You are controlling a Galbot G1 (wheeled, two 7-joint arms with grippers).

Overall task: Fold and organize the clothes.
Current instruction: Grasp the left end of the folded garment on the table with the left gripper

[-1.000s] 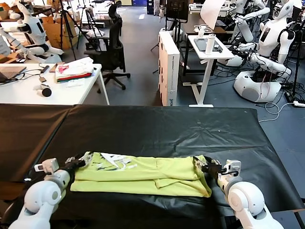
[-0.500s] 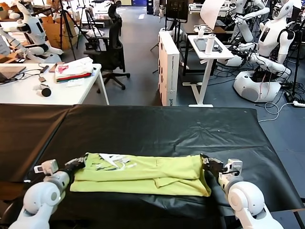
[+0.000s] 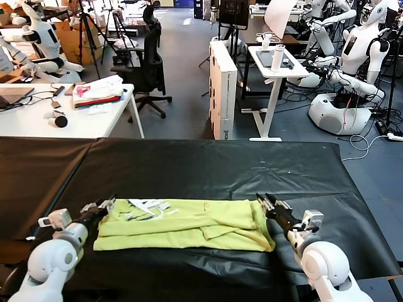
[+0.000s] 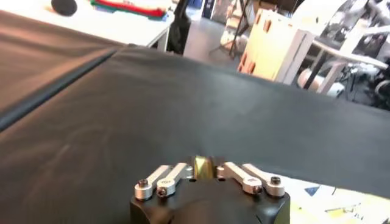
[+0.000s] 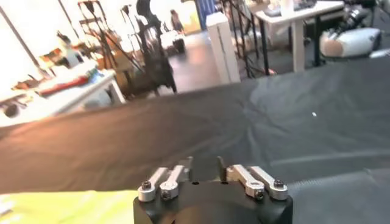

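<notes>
Both grippers have drawn back from the shirt's ends since the earlier frames, and I see the cloth lying flatter and slightly farther from me than before.

Black table cover (image 3: 208, 170): spans the whole work surface, wrinkled, and carries everything below.

T-shirt (image 3: 189, 225): lime yellow-green, folded into a long horizontal band on the near part of the cover, roughly centred between my two arms. White printed graphic (image 3: 146, 208) faces up at the band's left end. A loose fold sits right of centre.

Left gripper (image 3: 102, 207): hovering at the shirt's left end, just beside the fabric. In the left wrist view a sliver of yellow-green shows between the finger bases (image 4: 203, 163); the fingers are parted.

Right gripper (image 3: 269, 206): at the shirt's right end, at the fabric edge. The right wrist view shows its two tips standing slightly apart with nothing between them.
</notes>
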